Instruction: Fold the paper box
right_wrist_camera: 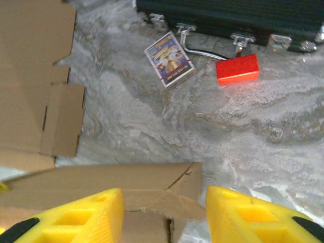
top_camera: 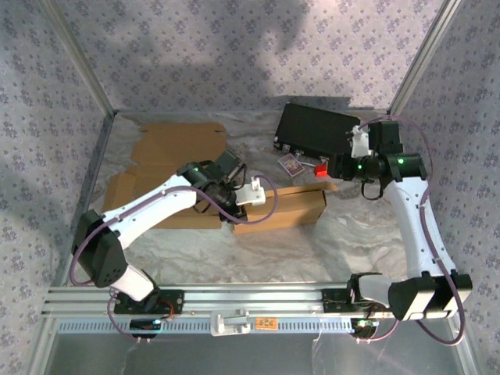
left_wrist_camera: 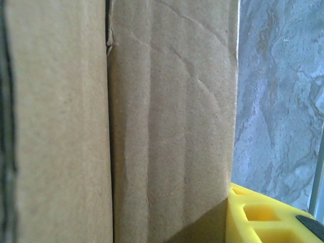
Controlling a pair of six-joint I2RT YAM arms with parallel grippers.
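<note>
I see a tabletop (top_camera: 351, 234) with a grey marble pattern, with the paper box (top_camera: 277, 207) lying across its middle. One long section of the box already stands up as a low rectangular body. The broad panels to its left (top_camera: 168, 156) lie flat and unfolded, so I judge the job roughly half done, with the walls, lid and ends left to close. A black case (top_camera: 316, 131) sits at the far side. My left hand (top_camera: 241, 201) is pressed against the box's cardboard, and its fingers are partly apart. My right hand (right_wrist_camera: 162, 217) hovers over the box's loose right end flap, fingers apart and holding nothing. A small card pack (right_wrist_camera: 169, 59) and a red block (right_wrist_camera: 237, 69) lie near the case.
</note>
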